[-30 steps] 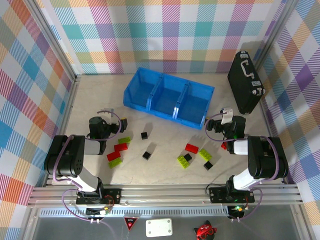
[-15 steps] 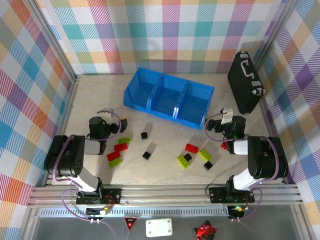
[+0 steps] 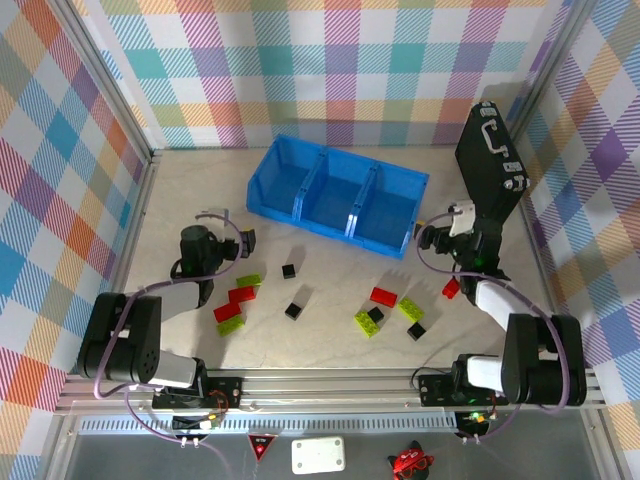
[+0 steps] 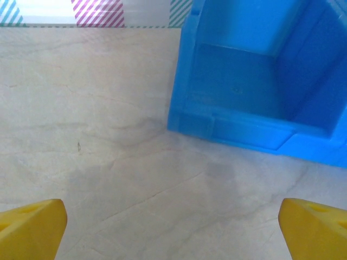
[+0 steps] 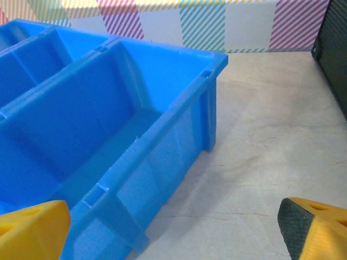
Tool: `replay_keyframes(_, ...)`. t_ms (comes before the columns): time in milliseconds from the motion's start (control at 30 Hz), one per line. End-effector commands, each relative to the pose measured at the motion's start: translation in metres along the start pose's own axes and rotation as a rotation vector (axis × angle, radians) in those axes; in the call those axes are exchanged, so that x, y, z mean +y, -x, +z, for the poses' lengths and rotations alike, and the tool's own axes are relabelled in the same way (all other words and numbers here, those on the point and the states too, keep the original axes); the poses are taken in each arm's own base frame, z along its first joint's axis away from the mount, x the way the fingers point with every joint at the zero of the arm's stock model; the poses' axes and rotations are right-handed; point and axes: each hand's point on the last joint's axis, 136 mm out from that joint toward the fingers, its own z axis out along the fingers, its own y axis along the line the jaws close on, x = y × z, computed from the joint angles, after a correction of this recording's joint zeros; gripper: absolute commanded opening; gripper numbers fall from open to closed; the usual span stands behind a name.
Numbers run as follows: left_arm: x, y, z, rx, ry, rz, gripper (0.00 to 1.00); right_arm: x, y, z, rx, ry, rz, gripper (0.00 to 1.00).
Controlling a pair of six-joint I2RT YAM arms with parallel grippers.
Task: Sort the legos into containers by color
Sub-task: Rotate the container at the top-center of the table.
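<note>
- Left gripper [image 3: 244, 241]: jaws wide apart, empty; bin [image 4: 238, 127] ahead, to its right.
- Right gripper [image 3: 427, 238]: jaws wide apart, empty; bin just ahead-left.
- Legos [image 3: 383, 296] lie behind both.

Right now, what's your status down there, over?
Left end effector open, empty; right end effector open, empty. Legos loose on table; blue bin empty. Black case beside right arm, not blocking bin.

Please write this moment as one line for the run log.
left end effector: open, empty | right end effector: open, empty | legos: scattered on table | blue bin: no legos inside
</note>
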Motion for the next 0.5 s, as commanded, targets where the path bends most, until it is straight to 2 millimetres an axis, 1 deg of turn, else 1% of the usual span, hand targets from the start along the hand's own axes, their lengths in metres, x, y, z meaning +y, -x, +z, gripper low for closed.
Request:
replay_keyframes(0,0.009,0.007,-0.006,0.085,0.091,-0.056,1.0,0.002,-0.008,-0.01,0.111,-0.015,0.092,0.99)
replay_keyframes(100,0.009,0.017,-0.012,0.137,0.108,-0.162,1.0,0.009,-0.005,-0.017,0.171,0.0,0.184,0.98)
replay_keyframes(200,0.0,0.025,-0.02,0.219,0.087,-0.251,1.0,0.02,-0.007,-0.023,0.246,0.036,0.295,0.95)
replay_keyframes(267,-0.013,0.033,-0.026,0.279,0.034,-0.292,1.0,0.027,-0.009,-0.025,0.299,0.046,0.345,0.92)
replay_keyframes(333,-0.024,0.036,-0.035,0.364,-0.005,-0.333,1.0,0.032,-0.009,-0.026,0.344,0.049,0.394,0.89)
replay_keyframes(400,-0.039,0.043,-0.043,0.42,-0.069,-0.371,0.99,0.039,-0.011,-0.023,0.404,0.048,0.436,0.85)
replay_keyframes(467,-0.052,0.051,-0.051,0.45,-0.137,-0.376,1.0,0.041,-0.017,-0.017,0.482,0.023,0.472,0.78)
